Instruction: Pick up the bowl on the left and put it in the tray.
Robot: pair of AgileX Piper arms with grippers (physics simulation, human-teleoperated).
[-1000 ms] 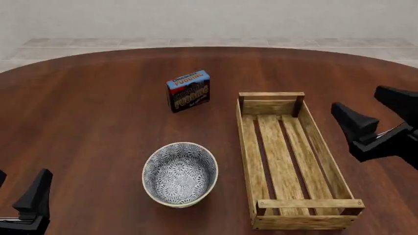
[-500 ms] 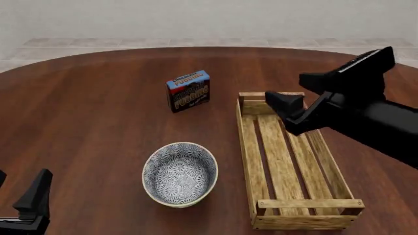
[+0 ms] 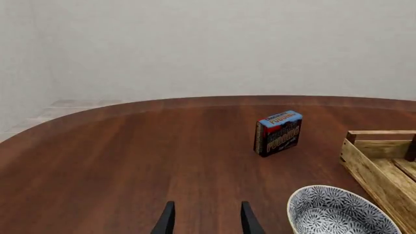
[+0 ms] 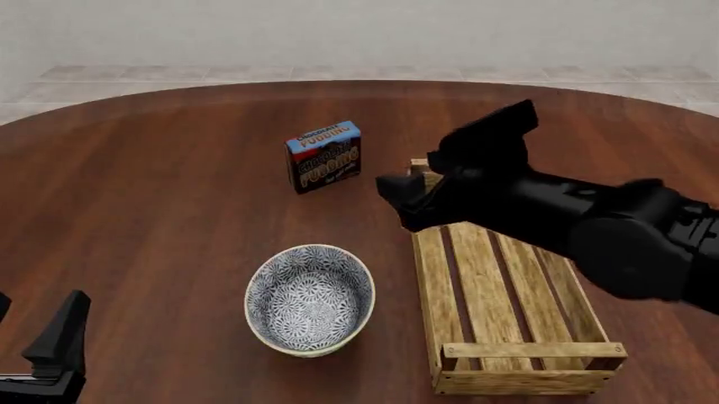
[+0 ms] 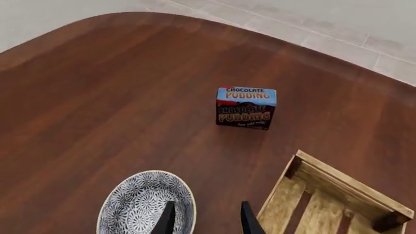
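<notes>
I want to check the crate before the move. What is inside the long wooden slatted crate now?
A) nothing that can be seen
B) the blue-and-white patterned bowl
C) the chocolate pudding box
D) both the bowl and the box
A: the visible slats of the long wooden slatted crate are bare, while the blue-and-white patterned ceramic bowl and the blue-and-black chocolate pudding box stand on the table outside it.

The right arm (image 4: pixel 561 219) hides the tray's (image 4: pixel 494 337) far end.
</notes>
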